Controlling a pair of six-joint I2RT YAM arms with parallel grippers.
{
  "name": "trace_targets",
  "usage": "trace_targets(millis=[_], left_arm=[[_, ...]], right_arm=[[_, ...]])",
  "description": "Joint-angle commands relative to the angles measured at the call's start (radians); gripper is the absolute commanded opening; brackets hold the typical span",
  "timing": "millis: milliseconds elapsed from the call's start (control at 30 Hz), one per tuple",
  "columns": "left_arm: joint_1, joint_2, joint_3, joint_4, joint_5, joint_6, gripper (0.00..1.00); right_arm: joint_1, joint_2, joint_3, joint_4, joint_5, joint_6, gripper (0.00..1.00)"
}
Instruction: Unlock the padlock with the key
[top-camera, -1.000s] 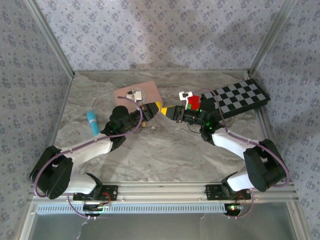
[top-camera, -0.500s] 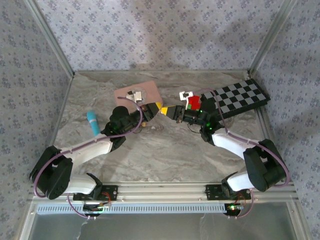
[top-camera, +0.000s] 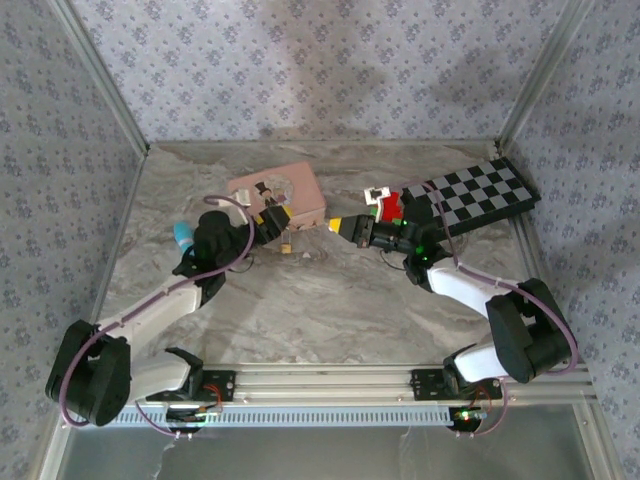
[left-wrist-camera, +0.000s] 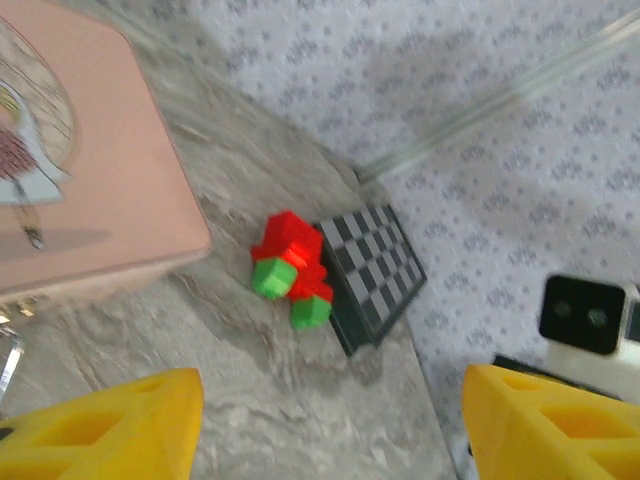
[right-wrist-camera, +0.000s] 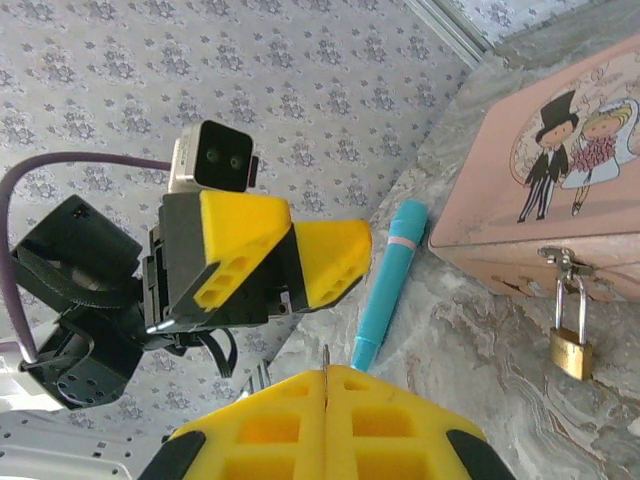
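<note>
The tiny brass padlock (right-wrist-camera: 571, 352) hangs by its silver shackle from the hasp of the pink illustrated box (right-wrist-camera: 560, 190), resting on the table at the box's front edge (top-camera: 286, 243). My left gripper (top-camera: 276, 219) stands open just left of the padlock, its yellow fingers (left-wrist-camera: 100, 425) wide apart with nothing between them. My right gripper (top-camera: 337, 226) is to the right of the padlock and points toward it. Its jaws are shut on the key (right-wrist-camera: 326, 358), with only a thin metal tip sticking out between the pads.
A teal pen (right-wrist-camera: 390, 280) lies left of the box, partly under the left arm (top-camera: 182, 235). A red and green block cluster (left-wrist-camera: 290, 265) and a checkerboard (top-camera: 475, 195) sit at the back right. The right arm's white-and-black wrist camera is above the table near the blocks.
My left gripper has opened, let go of the key and drawn back to the left with its arm. The right gripper stays shut, almost where it was.
</note>
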Motion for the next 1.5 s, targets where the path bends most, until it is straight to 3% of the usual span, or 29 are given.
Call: trace_targets(millis=[0, 433, 667, 1000, 1067, 1167, 1467], left_arm=[[-0.035, 0.035, 0.037, 0.037, 0.129, 0.025, 0.71], [-0.106, 0.172, 0.100, 0.222, 0.182, -0.071, 0.63], [-0.108, 0.177, 0.106, 0.263, 0.155, -0.106, 0.65], [-0.146, 0.214, 0.130, 0.284, 0.159, -0.120, 0.34], [-0.149, 0.215, 0.130, 0.289, 0.159, -0.122, 0.24], [-0.151, 0.212, 0.127, 0.286, 0.153, -0.121, 0.00], [-0.150, 0.185, 0.118, 0.249, 0.099, -0.095, 0.00]], right_arm=[[0.009, -0.009, 0.027, -0.038, -0.029, -0.026, 0.00], [0.009, 0.042, 0.066, 0.016, -0.062, 0.043, 0.00], [-0.002, 0.038, 0.054, 0.046, -0.055, 0.060, 0.00], [0.003, 0.060, 0.063, 0.090, -0.058, 0.079, 0.00], [0.003, 0.064, 0.063, 0.093, -0.059, 0.080, 0.00], [0.003, 0.063, 0.062, 0.099, -0.057, 0.082, 0.00], [-0.004, 0.033, 0.027, 0.111, -0.055, 0.104, 0.26]])
